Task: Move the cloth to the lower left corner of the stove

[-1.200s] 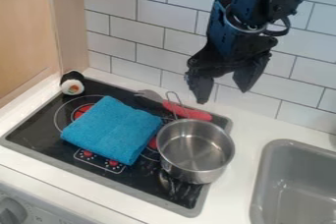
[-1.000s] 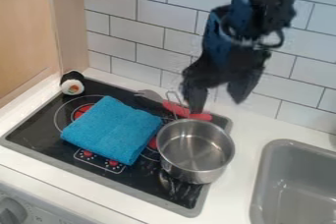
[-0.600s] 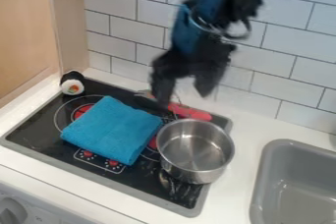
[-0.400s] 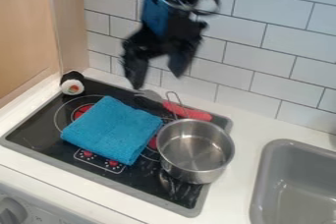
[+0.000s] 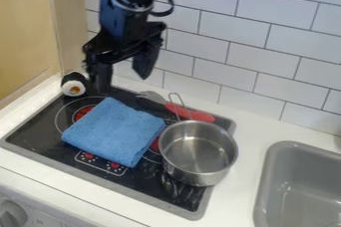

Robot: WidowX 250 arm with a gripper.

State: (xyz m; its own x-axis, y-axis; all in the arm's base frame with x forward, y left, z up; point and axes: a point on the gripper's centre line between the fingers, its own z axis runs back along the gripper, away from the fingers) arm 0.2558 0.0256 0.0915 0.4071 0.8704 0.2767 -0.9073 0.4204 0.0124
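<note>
From my place far from the arm, I see a kitchen, and it looks to me like a toy one. There is a black stove top (image 5: 33,130) with red burner circles, set into a white counter (image 5: 246,171). A grey sink (image 5: 266,181) is sunk in the same counter. The wall behind has white tiles (image 5: 266,42) in rows. On the stove stands a metal pot (image 5: 198,152). At the lower left, I can see one grey knob (image 5: 12,215) on the front.
</note>
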